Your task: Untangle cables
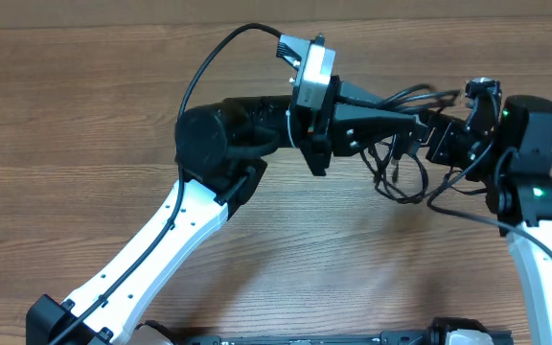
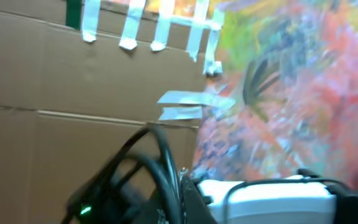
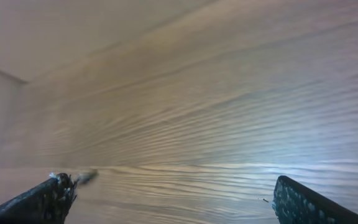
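Currently: cables (image 1: 403,184), thin black loops, hang just below the meeting point of both grippers, over the wooden table (image 1: 84,115). Left gripper (image 1: 413,132): clenched, apparently pinching the bundle's top so the loops dangle apart. Right gripper (image 3: 173,196): released, fingers spread wide, nothing between; likely poised to take a strand.
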`<state>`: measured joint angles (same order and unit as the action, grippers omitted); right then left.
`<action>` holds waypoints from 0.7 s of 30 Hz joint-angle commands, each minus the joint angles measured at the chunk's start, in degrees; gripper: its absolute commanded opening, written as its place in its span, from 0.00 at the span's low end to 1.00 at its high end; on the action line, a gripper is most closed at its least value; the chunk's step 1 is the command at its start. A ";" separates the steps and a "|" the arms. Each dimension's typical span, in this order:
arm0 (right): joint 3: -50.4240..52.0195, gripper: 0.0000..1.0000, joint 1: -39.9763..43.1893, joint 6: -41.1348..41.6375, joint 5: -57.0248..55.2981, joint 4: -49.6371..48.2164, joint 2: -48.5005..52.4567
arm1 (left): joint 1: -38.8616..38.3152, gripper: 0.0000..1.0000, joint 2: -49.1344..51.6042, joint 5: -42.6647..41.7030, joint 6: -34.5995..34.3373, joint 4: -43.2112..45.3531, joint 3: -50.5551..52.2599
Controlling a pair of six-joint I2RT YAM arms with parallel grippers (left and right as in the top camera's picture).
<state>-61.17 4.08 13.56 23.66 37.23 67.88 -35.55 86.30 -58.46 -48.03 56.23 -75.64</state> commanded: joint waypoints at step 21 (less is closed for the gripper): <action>-0.72 1.00 0.17 0.92 -0.33 7.93 6.71 | 10.05 0.04 -0.70 -0.57 -13.81 12.28 -0.61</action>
<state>-61.19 4.10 15.84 12.88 45.10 74.87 -26.72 86.85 -60.03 -62.63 68.62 -75.46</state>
